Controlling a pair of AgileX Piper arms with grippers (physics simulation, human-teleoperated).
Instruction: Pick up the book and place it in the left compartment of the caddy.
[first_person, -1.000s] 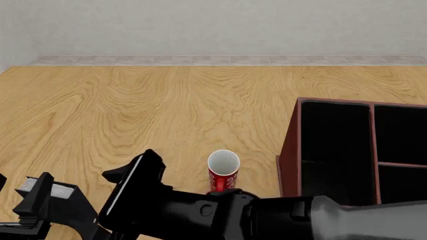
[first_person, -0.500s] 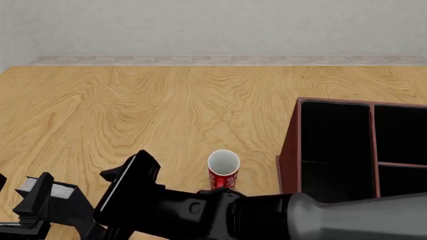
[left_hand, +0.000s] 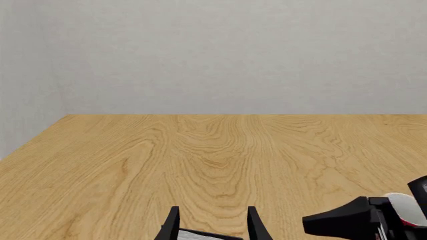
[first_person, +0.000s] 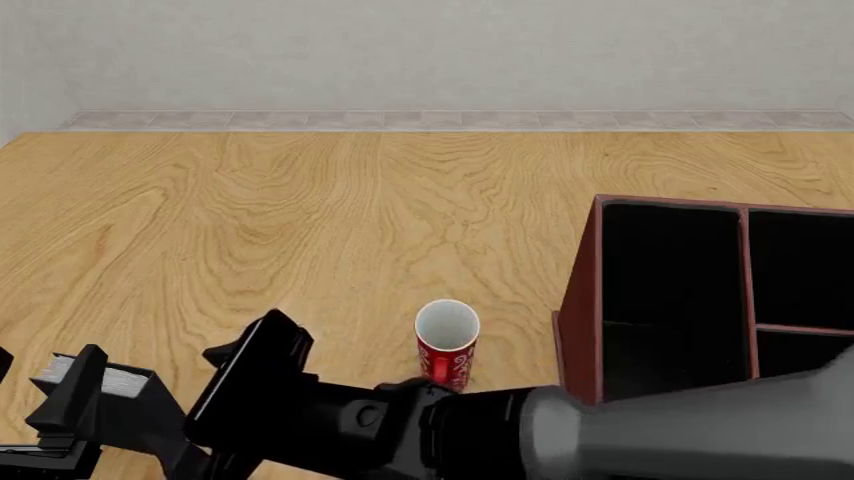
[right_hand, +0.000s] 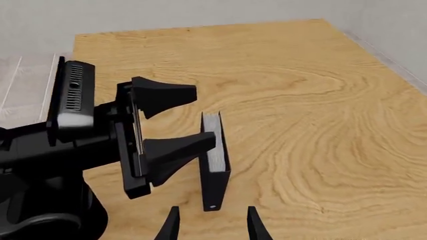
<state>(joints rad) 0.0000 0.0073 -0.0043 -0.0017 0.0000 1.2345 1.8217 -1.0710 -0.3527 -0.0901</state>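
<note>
R gripper (right_hand: 212, 226) jaws apart, upright book (right_hand: 215, 165) just ahead on desk (right_hand: 320, 100); L gripper (right_hand: 200, 116) also spread, beside it. Front view: caddy (first_person: 578, 330) well apart, red mug (first_person: 447, 345) between. We reckon crowded arms could topple the book.

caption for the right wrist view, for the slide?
Right gripper open, facing the upright book beside the open left gripper on the table.

Front view: high, behind arms, facing forward over light wooden table (first_person: 267, 200). Wrist views: low, close; both share table (left_hand: 220, 150) and left arm.
</note>
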